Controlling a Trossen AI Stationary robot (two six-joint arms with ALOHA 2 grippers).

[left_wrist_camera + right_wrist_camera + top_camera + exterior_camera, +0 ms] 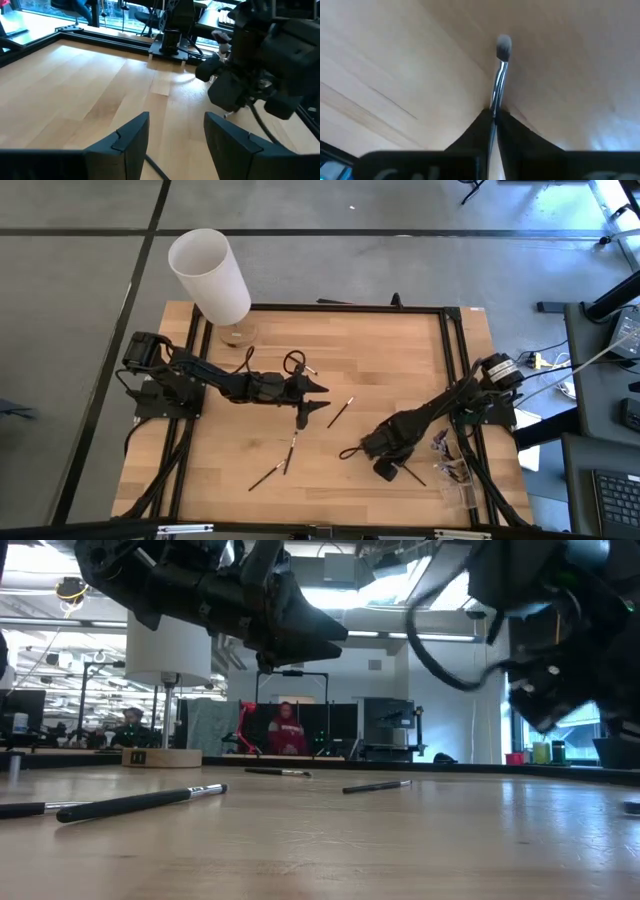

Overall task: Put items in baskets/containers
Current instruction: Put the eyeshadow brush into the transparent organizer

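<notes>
Near the table's (220, 470) right front edge, seen from above, the right gripper (388, 470) sits low beside the clear holder (462, 488), while its wrist view shows both fingers clamped on a brush (500, 75), and the left gripper (172, 137) hovers mid-table, fingers apart.

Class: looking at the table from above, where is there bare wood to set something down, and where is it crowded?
Free: the far right corner, between the black frame and the right arm; also the near middle edge. Crowded: the centre, where the open left gripper hangs over loose brushes, and the near right, where the right gripper pinches a brush beside the clear holder.
</notes>
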